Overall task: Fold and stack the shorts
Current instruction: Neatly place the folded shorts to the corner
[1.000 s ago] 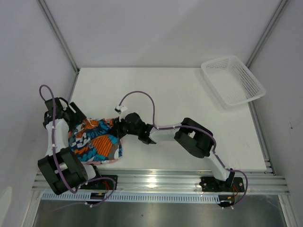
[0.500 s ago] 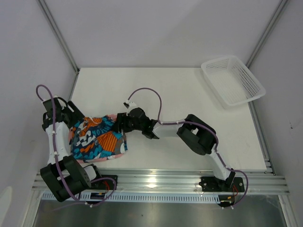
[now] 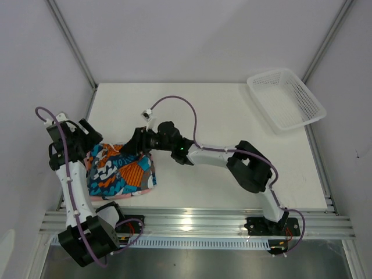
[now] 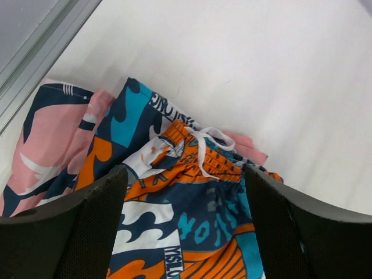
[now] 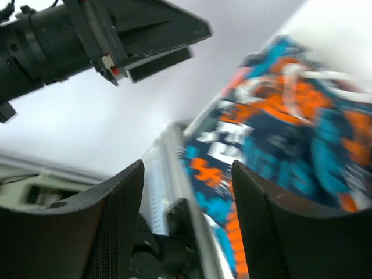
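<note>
1. Lying in a soft, rumpled pile at the near-left corner of the table, the patterned shorts show wavy blocks of blue, teal, orange and white, with a gathered waistband and a thin white drawstring looped across it.
2. The pink shorts, printed with navy-and-white shapes, sit underneath; their fabric sticks out past the left side and along the near edge of the top pair.
3. The left gripper hangs over the left end of the pile with its two black, ribbed fingers spread wide and nothing between them.
4. The right gripper sits at the far-right edge of the pile, its fingers parted and likewise empty; whether it touches the cloth I cannot tell.
5. A purple cable arches above the right arm.
6. The table is flat, matt and white, bordered on the near side by a ridged metal rail.
7. A white plastic mesh basket, rectangular, stands tilted at the far-right corner, well apart from the shorts.
8. Plain pale-grey walls with metal corner strips close in the space.
</note>
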You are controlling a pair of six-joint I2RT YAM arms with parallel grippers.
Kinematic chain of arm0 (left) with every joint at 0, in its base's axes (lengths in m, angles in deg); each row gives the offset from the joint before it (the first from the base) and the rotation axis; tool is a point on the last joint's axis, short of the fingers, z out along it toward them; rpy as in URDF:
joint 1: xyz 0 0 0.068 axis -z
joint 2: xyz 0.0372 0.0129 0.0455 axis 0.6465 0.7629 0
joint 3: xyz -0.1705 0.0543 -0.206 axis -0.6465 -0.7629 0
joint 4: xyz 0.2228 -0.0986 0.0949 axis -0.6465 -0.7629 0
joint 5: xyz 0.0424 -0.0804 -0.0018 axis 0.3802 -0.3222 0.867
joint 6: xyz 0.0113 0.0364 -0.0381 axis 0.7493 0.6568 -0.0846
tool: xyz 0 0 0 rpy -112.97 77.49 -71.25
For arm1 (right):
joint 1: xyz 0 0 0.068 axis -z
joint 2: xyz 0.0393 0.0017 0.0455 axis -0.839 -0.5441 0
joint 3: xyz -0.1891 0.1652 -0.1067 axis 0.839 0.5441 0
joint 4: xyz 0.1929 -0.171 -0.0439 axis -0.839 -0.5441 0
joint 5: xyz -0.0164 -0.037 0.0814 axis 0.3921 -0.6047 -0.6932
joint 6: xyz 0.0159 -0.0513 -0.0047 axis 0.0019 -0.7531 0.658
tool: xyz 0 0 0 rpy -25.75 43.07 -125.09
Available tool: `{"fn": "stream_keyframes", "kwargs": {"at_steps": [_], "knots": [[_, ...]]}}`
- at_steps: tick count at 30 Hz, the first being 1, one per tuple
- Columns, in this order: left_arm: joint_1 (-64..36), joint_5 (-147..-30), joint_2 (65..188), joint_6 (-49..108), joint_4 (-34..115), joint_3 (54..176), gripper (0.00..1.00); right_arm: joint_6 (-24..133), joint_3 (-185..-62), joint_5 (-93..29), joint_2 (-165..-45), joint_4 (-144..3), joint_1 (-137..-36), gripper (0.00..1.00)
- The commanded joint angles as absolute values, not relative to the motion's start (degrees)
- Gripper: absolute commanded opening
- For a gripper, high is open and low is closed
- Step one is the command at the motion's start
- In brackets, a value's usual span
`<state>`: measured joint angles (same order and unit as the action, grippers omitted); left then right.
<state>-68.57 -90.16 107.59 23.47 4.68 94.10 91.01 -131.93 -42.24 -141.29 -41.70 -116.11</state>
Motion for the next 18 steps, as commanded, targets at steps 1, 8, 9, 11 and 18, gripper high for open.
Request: {"fn": "stream_keyframes", "kwargs": {"at_steps": [1, 8, 9, 11, 18], "knots": [[-68.14, -93.5, 104.71, 21.57, 4.56, 97.78, 0.84, 103.53, -137.19, -57.03, -151.44, -29.77, -115.66, 0.63], [-68.14, -94.82, 105.15, 22.18, 2.98, 98.4, 0.84, 109.53, -147.74, -58.28, -168.06, -27.68, -117.86, 0.63], [-68.14, -94.99, 105.15, 22.18, 3.15, 98.31, 0.84, 108.84, -148.79, -56.45, -170.16, -30.07, -118.12, 0.63], [-68.14, -95.17, 105.15, 22.1, 3.5, 97.61, 0.84, 107.08, -150.9, -54.68, -171.85, -35.42, -118.39, 0.64], [-68.14, -95.08, 104.89, 22.62, 3.95, 97.25, 0.85, 103.42, -154.34, -55.12, -170.64, -37.99, -118.3, 0.67]]}}
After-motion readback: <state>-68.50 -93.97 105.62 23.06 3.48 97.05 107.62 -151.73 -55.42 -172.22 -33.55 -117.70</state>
